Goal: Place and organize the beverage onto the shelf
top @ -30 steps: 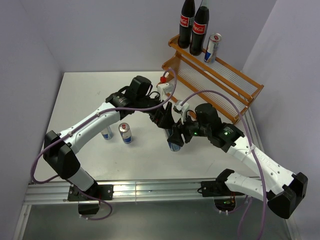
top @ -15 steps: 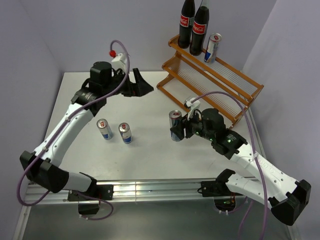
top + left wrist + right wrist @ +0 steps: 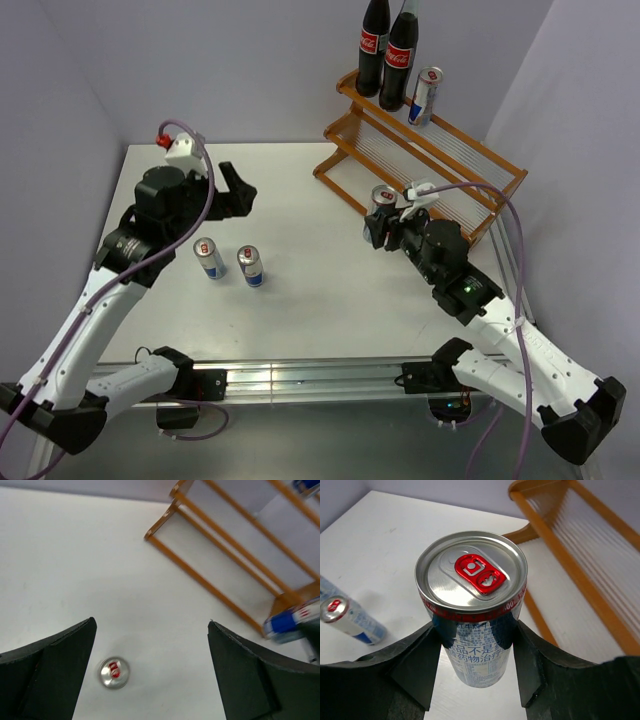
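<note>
My right gripper [image 3: 383,226] is shut on a slim silver-blue can [image 3: 476,610] and holds it upright above the table, just in front of the orange-brown shelf [image 3: 440,160]. Two dark cola bottles [image 3: 388,48] and one can [image 3: 425,95] stand on the shelf's top tier at its far left end. Two more cans [image 3: 208,257] [image 3: 251,266] stand on the table at centre left. My left gripper [image 3: 238,190] is open and empty, in the air above the table behind those cans. One can [image 3: 114,672] shows below it in the left wrist view.
The shelf [image 3: 215,580] stands diagonally at the back right against the wall. White walls close in the table on the left, back and right. A metal rail [image 3: 300,380] runs along the near edge.
My right gripper has lifted the can and carried it right toward the shelf. My left arm has drawn back to the left, away from the shelf.
</note>
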